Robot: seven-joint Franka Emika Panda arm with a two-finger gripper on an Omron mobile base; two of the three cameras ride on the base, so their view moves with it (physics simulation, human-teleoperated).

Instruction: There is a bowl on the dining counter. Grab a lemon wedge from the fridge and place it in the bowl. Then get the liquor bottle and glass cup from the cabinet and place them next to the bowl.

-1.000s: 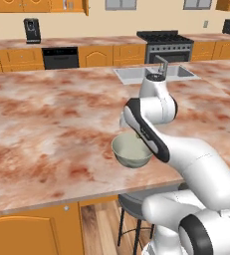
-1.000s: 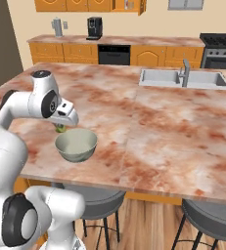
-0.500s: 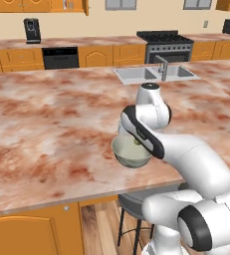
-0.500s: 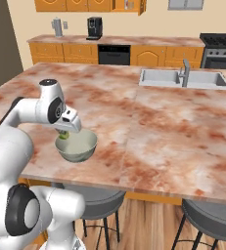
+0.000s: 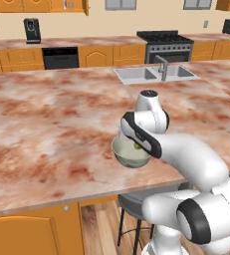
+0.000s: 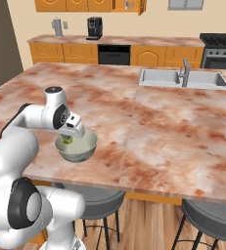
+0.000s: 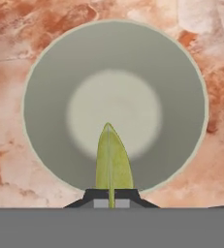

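Tool (image 7: 111,202) is clamped shut on the lemon wedge (image 7: 112,160); in the hand view we see the yellow-green wedge sticking up from between the tips, pointing straight into the bowl (image 7: 45,72) below. We judge it's held point-down so it drops cleanly inside once released. From the base views the wedge (image 6: 66,140) hangs just over the bowl's inside, about at rim level, not yet lying on the bottom. Bowl (image 6: 87,149) sits near the front edge of the marbled surface (image 6: 153,122), within easy reach of the arm. We read the step as the lemon drop-off, release not yet done; the bottle and cup part is not started, neither stands by the bowl. Farther back, a sink (image 5: 146,74) is set into the same surface; beyond it, the stove (image 5: 166,42) and coffee maker (image 5: 32,30) stand against the far wall.
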